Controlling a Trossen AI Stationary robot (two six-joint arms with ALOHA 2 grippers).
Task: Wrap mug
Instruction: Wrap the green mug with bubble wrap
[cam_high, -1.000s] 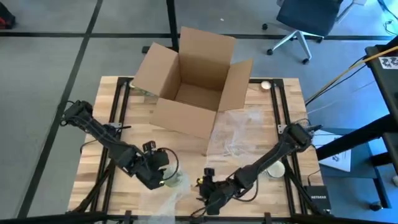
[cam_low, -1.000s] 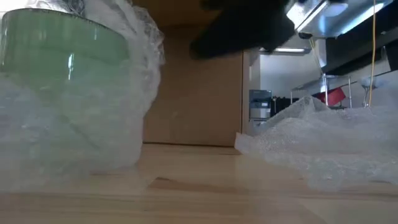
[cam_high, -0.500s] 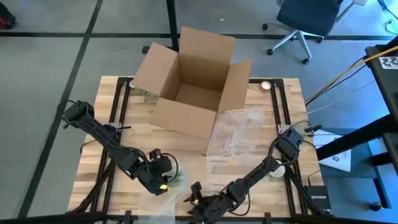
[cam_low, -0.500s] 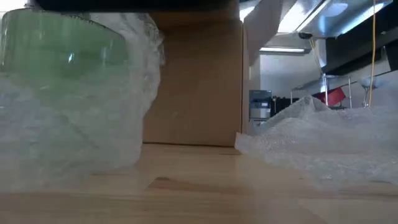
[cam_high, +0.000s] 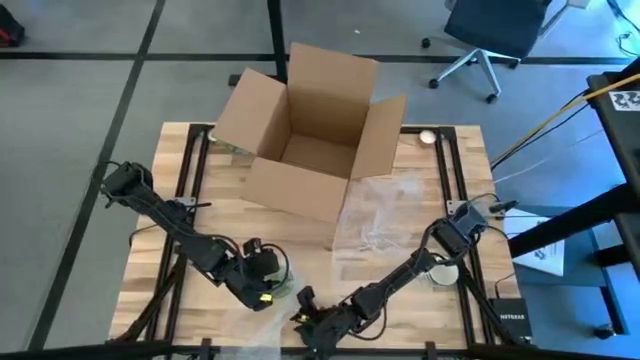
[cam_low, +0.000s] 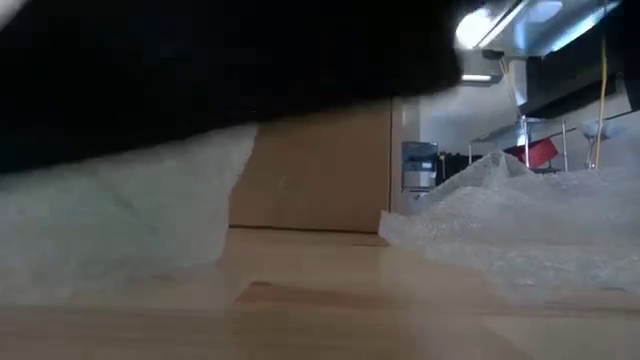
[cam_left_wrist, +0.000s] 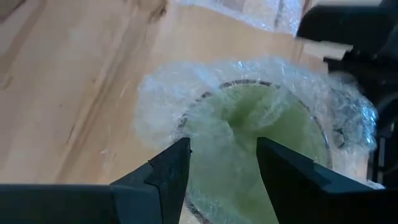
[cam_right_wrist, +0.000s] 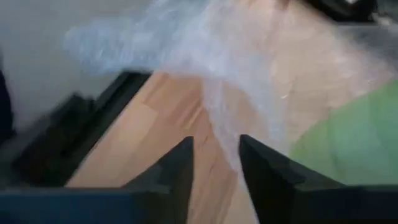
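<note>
We have the green mug (cam_left_wrist: 261, 137) near the front edge of the wooden surface (cam_high: 200, 200), sitting on and partly swathed in bubble wrap (cam_left_wrist: 186, 106), between the two end effectors. Left end effector (cam_left_wrist: 222, 163) sits right over the mug's mouth, fingers spread with a fold of wrap running between them; not clenched on it as far as we can see, probably pinning or tucking wrap into the opening. Right end effector (cam_right_wrist: 214, 158) is low at the front edge just beside the mug, fingers parted around a strand of loose wrap, likely placed there to gather the free flap and pull it over the mug's side. In the low view a dark arm blocks most of the picture.

Open cardboard box (cam_high: 310, 130) waits at the back of the surface, well apart; a second sheet of wrap (cam_high: 385, 215) lies beside it. We judge wrapping as mid-way: mug mouth partly covered, loose ends still out.
</note>
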